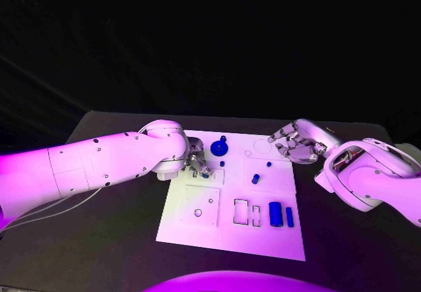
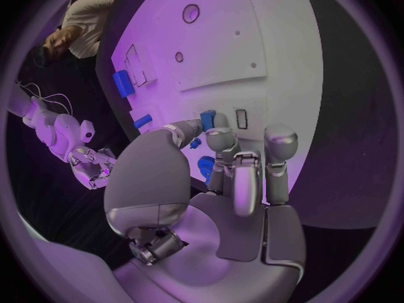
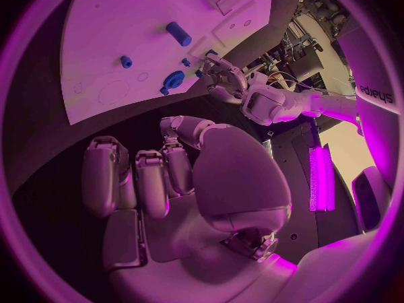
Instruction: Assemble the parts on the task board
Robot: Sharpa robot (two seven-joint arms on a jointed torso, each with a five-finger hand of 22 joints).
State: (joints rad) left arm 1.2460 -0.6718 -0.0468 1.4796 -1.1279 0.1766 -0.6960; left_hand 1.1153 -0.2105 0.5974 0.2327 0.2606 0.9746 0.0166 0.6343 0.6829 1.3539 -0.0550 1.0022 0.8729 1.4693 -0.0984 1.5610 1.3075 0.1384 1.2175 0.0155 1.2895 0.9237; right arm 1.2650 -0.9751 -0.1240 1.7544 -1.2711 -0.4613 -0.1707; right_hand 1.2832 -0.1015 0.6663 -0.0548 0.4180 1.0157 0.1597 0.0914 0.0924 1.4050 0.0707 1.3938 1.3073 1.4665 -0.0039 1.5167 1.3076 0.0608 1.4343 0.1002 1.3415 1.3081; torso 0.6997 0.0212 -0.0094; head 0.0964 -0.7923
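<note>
**Left hand on a small blue part, right hand waits off the board**

You see the task board (image 1: 263,234) lying flat in the middle of the black table (image 1: 105,243). Your left hand (image 1: 194,164) is down over the board's far left part. Its fingers (image 2: 221,141) point down at the board, and in the left wrist view the thumb and a finger pinch a small blue part (image 2: 207,120), which is at a little slot in the board. You cannot tell if the part is all the way in.

Your right hand (image 1: 297,143) is at the far right corner of the board, partly over its edge and the black table. Its fingers (image 3: 151,182) are curled in toward the palm and it holds nothing.

More blue parts lie on the board. A round blue gear (image 1: 219,146) sits near the far edge, just beside your left hand. A short blue peg (image 1: 255,179) lies near the middle of the board. 2 long blue pieces lie side by side near the right edge: a fat blue bar (image 1: 276,213) and a thin blue bar (image 1: 289,216). They are close, but you cannot tell if they touch. Left of them are 2 empty box-shaped slots (image 1: 241,212).
</note>
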